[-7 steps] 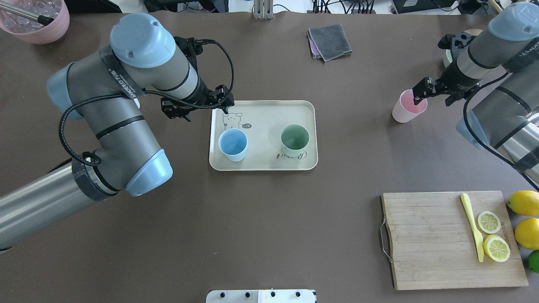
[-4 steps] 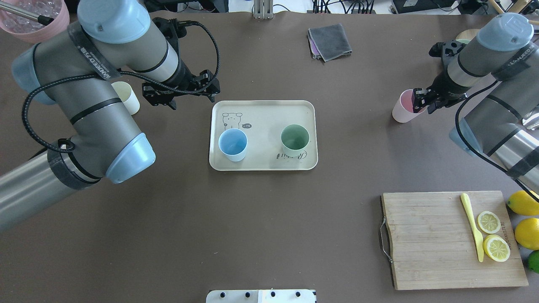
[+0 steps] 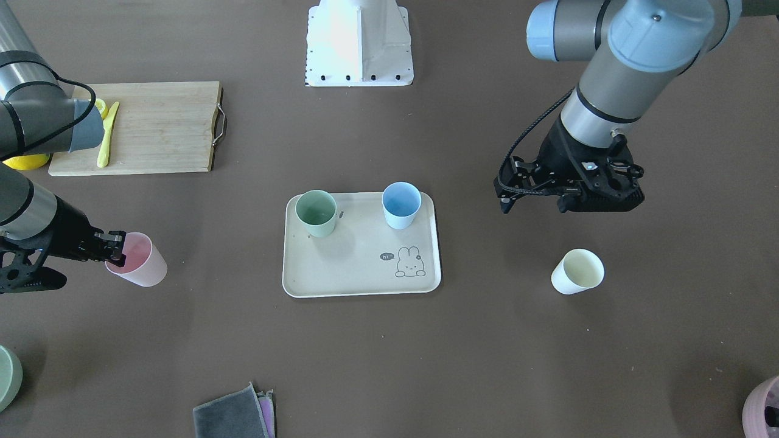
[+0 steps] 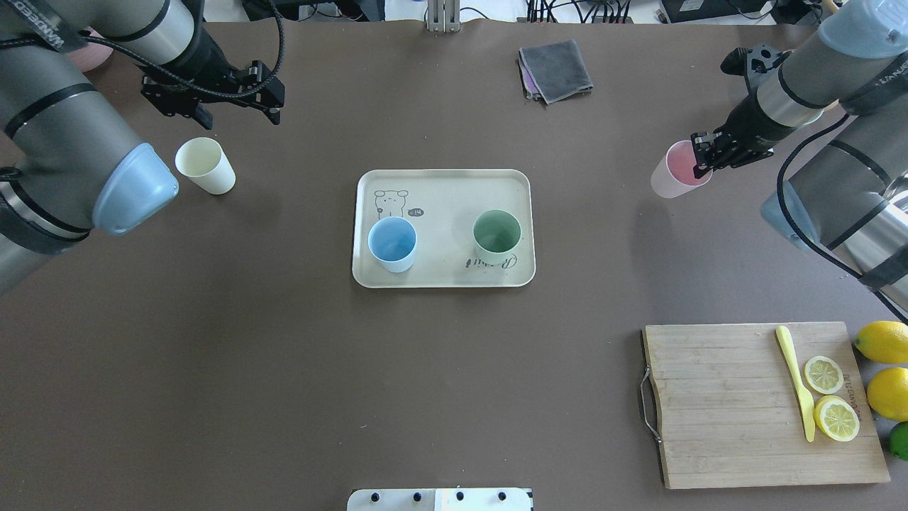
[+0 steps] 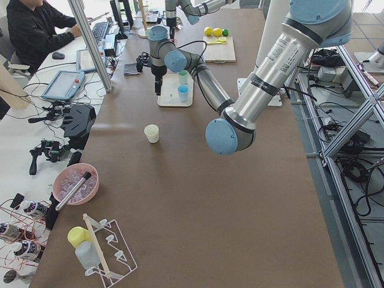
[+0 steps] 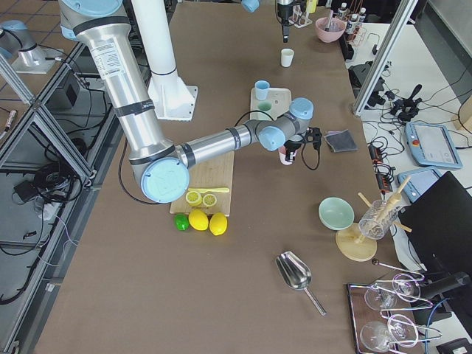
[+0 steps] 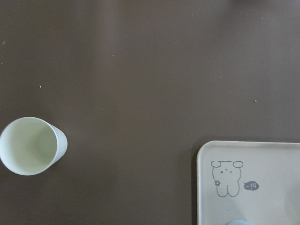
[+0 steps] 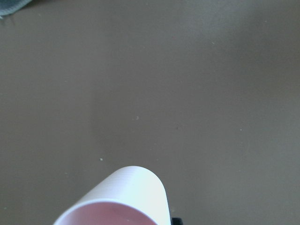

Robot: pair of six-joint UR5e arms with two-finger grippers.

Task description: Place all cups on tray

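Note:
The beige rabbit tray (image 4: 447, 191) lies mid-table, also in the front view (image 3: 353, 267). A blue cup (image 4: 391, 243) and a green cup (image 4: 496, 234) stand upright on it. A cream cup (image 4: 205, 165) stands on the table left of the tray and shows in the left wrist view (image 7: 32, 146). My left gripper (image 4: 237, 117) hovers open and empty behind that cup, apart from it. My right gripper (image 4: 699, 167) is shut on the rim of a pink cup (image 4: 674, 174), held tilted and slightly raised right of the tray; the cup also shows in the right wrist view (image 8: 122, 199).
A wooden cutting board (image 4: 716, 404) with lemon slices and a yellow knife (image 4: 794, 380) lies front right, whole lemons (image 4: 883, 341) beside it. A folded grey cloth (image 4: 555, 69) lies behind the tray. A pink bowl (image 5: 75, 183) stands at the far left.
My left arm swung back and left, away from the tray, uncovering the cream cup. My right gripper closed on the pink cup's rim and raised it a little.

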